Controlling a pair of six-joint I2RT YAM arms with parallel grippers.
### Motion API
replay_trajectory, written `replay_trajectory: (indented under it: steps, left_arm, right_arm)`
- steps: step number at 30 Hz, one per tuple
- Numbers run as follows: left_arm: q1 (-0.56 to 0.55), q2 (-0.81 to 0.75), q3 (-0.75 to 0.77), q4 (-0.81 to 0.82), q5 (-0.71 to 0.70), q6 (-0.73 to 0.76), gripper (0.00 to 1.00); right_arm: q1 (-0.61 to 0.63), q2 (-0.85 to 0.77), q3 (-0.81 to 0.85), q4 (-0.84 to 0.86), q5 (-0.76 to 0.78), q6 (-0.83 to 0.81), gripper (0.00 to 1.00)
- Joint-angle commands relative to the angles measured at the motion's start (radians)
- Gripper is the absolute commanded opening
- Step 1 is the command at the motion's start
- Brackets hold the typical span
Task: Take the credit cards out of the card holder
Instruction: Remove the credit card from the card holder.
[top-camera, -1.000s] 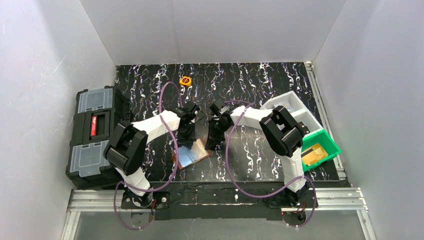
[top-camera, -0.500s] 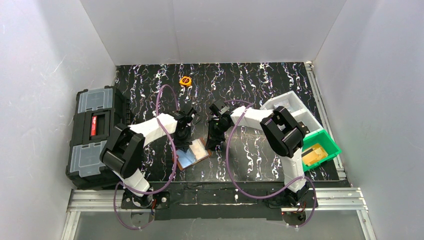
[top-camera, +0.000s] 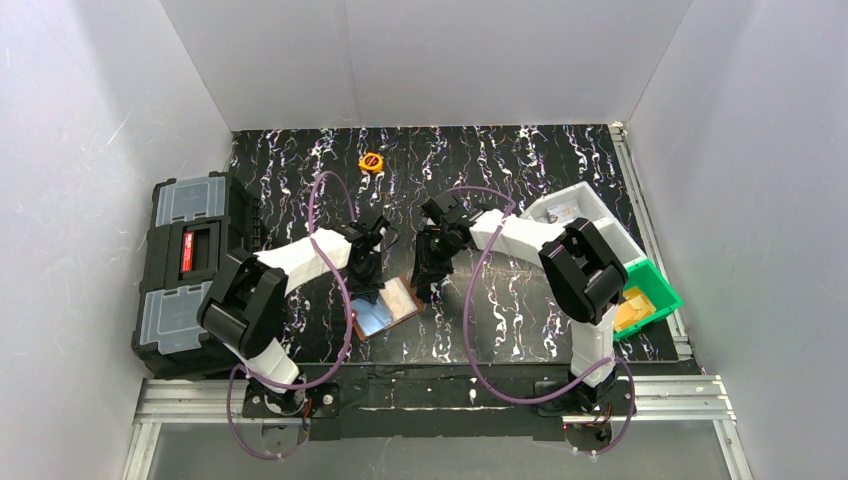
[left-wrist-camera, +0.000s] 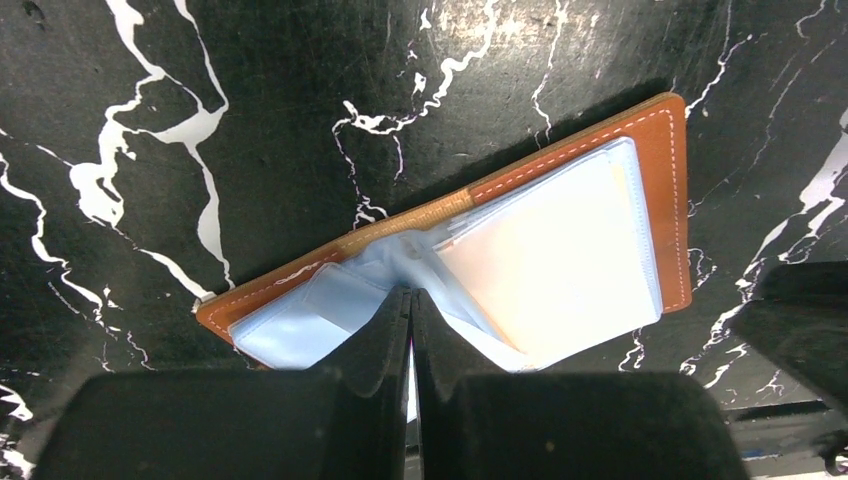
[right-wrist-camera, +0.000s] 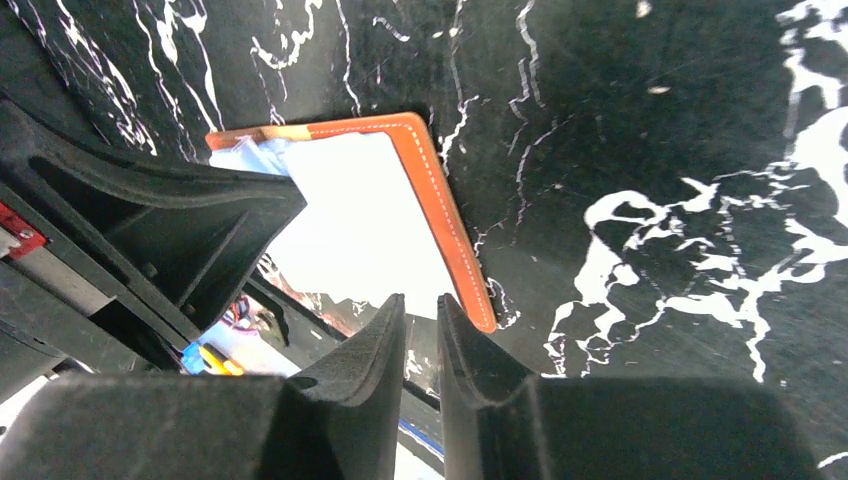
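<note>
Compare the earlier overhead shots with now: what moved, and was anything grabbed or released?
The left arm's elbow swung left toward the toolbox; the right arm's elbow shifted right toward the green bin. Nothing was visibly taken or let go. Unchanged: the card holder lies open on the table, the left gripper with jaws shut, tips at its clear pockets, the right gripper beside its right edge.

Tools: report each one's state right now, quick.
Left tool: closed, tips pressed into the open wallet; whether it pinches anything cannot be told.
Right tool: slightly open, holding nothing.
</note>
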Motion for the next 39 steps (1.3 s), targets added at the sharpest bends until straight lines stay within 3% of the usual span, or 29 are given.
replay_trajectory:
  steps: [1,13,21,30,34,39]
  left_arm:
    - [0.003,-0.002,-0.053,0.019,0.038,0.002,0.00]
    - [0.006,-0.085,-0.001,-0.077,0.033,0.031,0.00]
    - [0.013,-0.216,-0.029,-0.196,-0.041,0.018,0.02]
    - [0.017,-0.331,0.026,-0.271,-0.016,-0.017,0.06]
    - [0.016,-0.306,0.086,-0.255,0.052,-0.045,0.06]
    - [0.017,-0.217,0.006,-0.201,0.043,-0.061,0.00]
  right_arm:
    - [0.033,0.027,0.031,0.025,-0.046,-0.021,0.24]
    - [0.054,0.145,0.072,0.018,-0.049,-0.004,0.18]
    - [0.054,0.161,0.057,-0.007,-0.014,0.008,0.17]
    - [0.054,0.163,0.052,-0.012,-0.007,0.007,0.17]
    - [0.054,0.163,0.054,-0.015,-0.001,0.005,0.17]
    - [0.054,0.157,0.056,-0.043,0.034,0.000,0.16]
